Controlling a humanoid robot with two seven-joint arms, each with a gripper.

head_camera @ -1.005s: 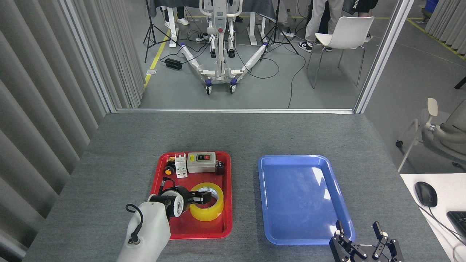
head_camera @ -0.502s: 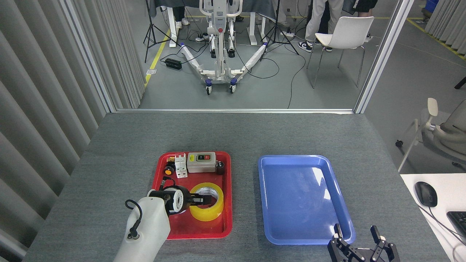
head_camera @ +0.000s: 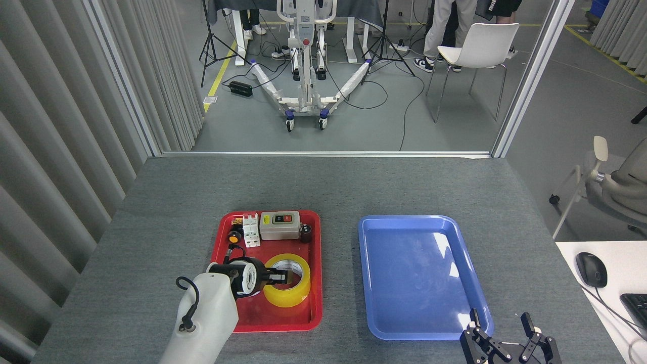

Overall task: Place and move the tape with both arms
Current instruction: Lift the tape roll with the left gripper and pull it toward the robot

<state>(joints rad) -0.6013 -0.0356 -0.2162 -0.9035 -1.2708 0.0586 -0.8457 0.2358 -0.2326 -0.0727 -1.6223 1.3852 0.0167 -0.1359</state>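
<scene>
Reaching in from the lower left of the frame, the left arm [head_camera: 204, 323] ends in the left claw [head_camera: 281, 276], whose black fingers [head_camera: 275, 276] sit at the near-left rim of the tape [head_camera: 287, 287], one reaching into the core hole; whether they are clamped on the wall of the roll I cannot tell. The tape lies flat in the lower half of the red tray [head_camera: 316, 283], left of centre in the frame, on the grey worktop [head_camera: 172, 212]; along the tray's upper edge stand a grey switch box [head_camera: 279, 225] with green and red buttons, a white breaker [head_camera: 250, 230] just left of it, a small orange-and-black button [head_camera: 234, 236] further left, and a dark cylinder [head_camera: 306, 233] at the box's right; these crowd the far side of the roll but stay apart from it. To the right, separated by a strip of worktop, lies the blue tray [head_camera: 371, 283]; at the lower right edge of the frame the right claw [head_camera: 503, 326] hangs just below that tray's near corner, its two fingers spread apart and grasping nothing. Beyond the worktop's upper edge stand a wheeled white lift frame [head_camera: 306, 60], tripods and a white chair [head_camera: 477, 48]; a mouse [head_camera: 591, 269] rests on a white desk at the right edge.
</scene>
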